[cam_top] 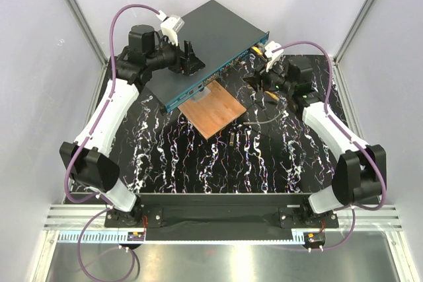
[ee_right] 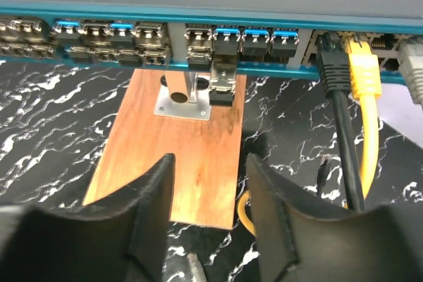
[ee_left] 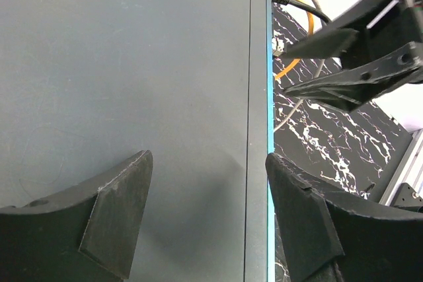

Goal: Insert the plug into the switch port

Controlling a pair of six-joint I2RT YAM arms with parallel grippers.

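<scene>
The switch (cam_top: 215, 34) lies at the back of the table, its blue socket face (ee_right: 99, 31) turned toward the arms. A small black-and-silver plug (ee_right: 223, 82) sticks out of a socket in the middle of that face, just above the brown board (ee_right: 178, 156). My right gripper (ee_right: 208, 193) is open and empty, a short way back from the plug, over the table to the right of the board. My left gripper (ee_left: 205, 209) is open over the switch's top (ee_left: 119, 64) at its front edge; whether its fingers touch the top I cannot tell.
Black (ee_right: 334, 70), yellow (ee_right: 362, 67) and grey (ee_right: 413, 64) cables are plugged in at the face's right end. A metal bracket (ee_right: 182, 100) stands on the board. A small loose part (cam_top: 233, 139) and a grey cable (cam_top: 264, 118) lie on the marbled table.
</scene>
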